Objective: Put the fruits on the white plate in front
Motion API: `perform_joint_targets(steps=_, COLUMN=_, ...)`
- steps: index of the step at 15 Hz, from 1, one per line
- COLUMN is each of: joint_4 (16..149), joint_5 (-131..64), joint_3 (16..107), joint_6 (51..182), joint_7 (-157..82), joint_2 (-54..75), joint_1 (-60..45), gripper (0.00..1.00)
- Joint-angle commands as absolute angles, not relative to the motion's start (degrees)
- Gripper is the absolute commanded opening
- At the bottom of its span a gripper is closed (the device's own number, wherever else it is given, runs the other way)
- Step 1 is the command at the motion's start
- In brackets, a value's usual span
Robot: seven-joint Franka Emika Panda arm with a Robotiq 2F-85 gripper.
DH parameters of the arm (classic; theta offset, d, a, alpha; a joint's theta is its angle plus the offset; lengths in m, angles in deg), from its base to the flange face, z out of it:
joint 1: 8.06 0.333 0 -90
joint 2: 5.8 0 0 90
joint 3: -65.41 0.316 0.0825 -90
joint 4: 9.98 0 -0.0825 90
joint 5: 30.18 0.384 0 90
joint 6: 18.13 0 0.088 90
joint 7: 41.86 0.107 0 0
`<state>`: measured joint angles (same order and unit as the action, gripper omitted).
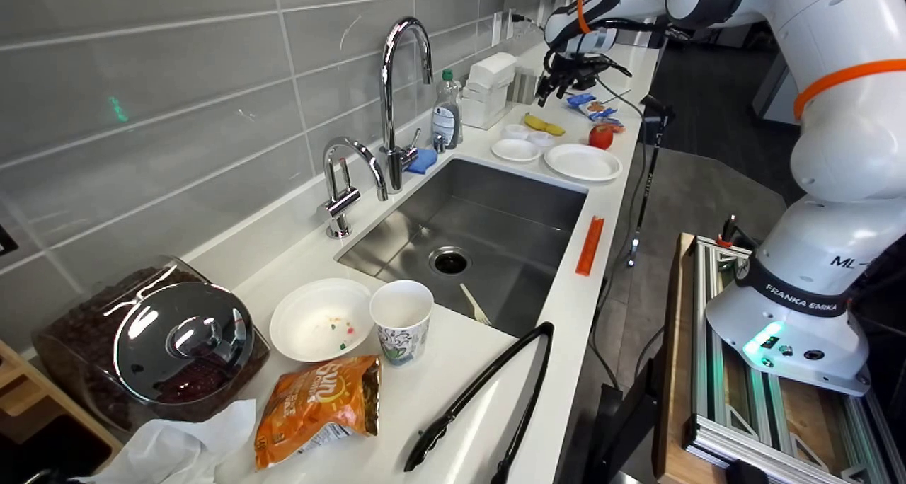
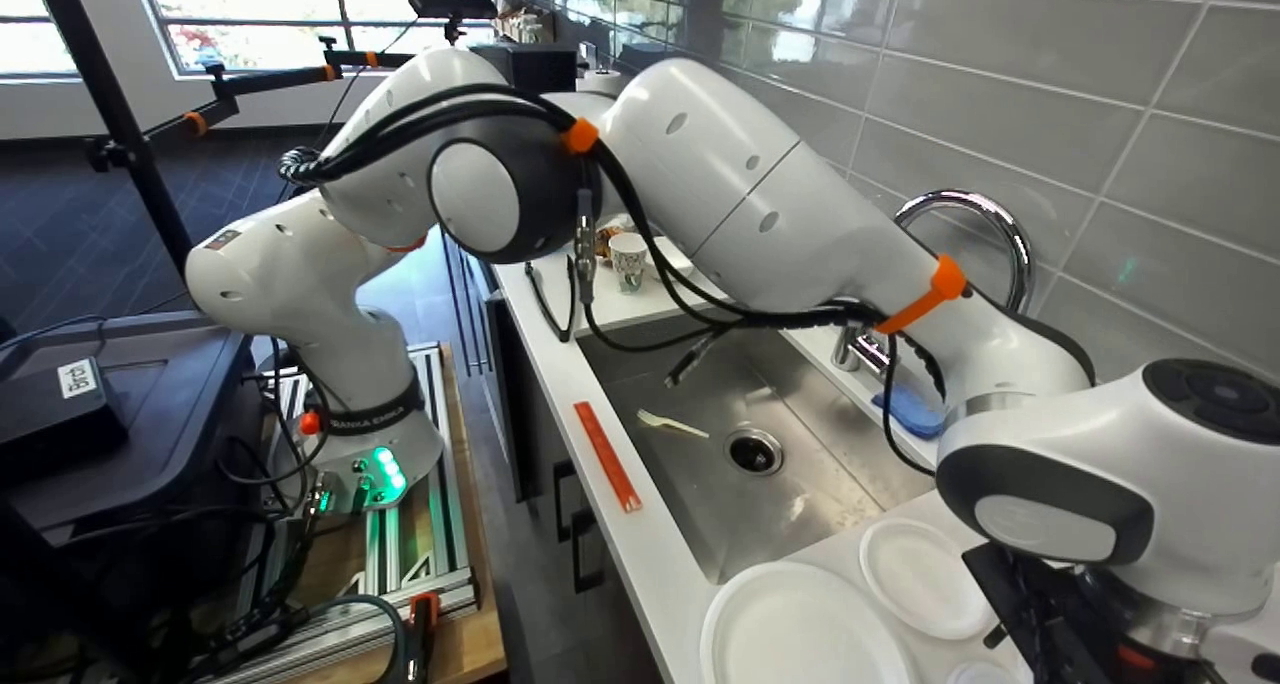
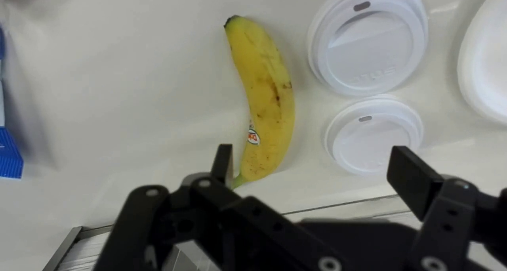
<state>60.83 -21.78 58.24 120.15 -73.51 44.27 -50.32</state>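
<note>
The fruits are a yellow banana [image 1: 543,124] and a red apple [image 1: 601,136] on the counter beyond the sink. The banana [image 3: 267,104] lies lengthwise in the middle of the wrist view. The white plate [image 1: 584,163] lies flat at the sink's far end, with nothing on it; it also shows, cut off, in an exterior view [image 2: 800,629]. My gripper [image 3: 313,164] is open and empty, above the counter. Its left finger overlaps the banana's green tip in the wrist view. In an exterior view the gripper [image 1: 553,90] hangs above and beyond the banana.
Two white cup lids [image 3: 368,45] lie beside the banana, and a smaller white dish [image 1: 515,150] beside the plate. A blue snack packet [image 1: 591,106] lies past the apple. A napkin box [image 1: 488,91] and soap bottle [image 1: 446,112] stand by the wall. The sink [image 1: 495,215] is nearby.
</note>
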Motion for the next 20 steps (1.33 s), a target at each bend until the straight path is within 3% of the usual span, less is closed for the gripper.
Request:
perform_joint_targets(steps=1, joint_4=54.4, joint_5=-23.8, joint_3=59.9, joint_6=119.0, joint_7=-73.7, joint_2=49.5, joint_1=-52.3, gripper=1.00)
perform_joint_targets(steps=14, joint_4=48.2, joint_5=-23.8, joint_3=60.1, joint_6=118.1, joint_7=-74.0, joint_2=57.1, joint_1=-52.6, gripper=1.00)
perform_joint_targets(steps=20, joint_4=46.3, joint_5=-23.2, joint_3=60.5, joint_6=119.0, joint_7=-73.7, joint_2=58.8, joint_1=-52.8, gripper=0.89)
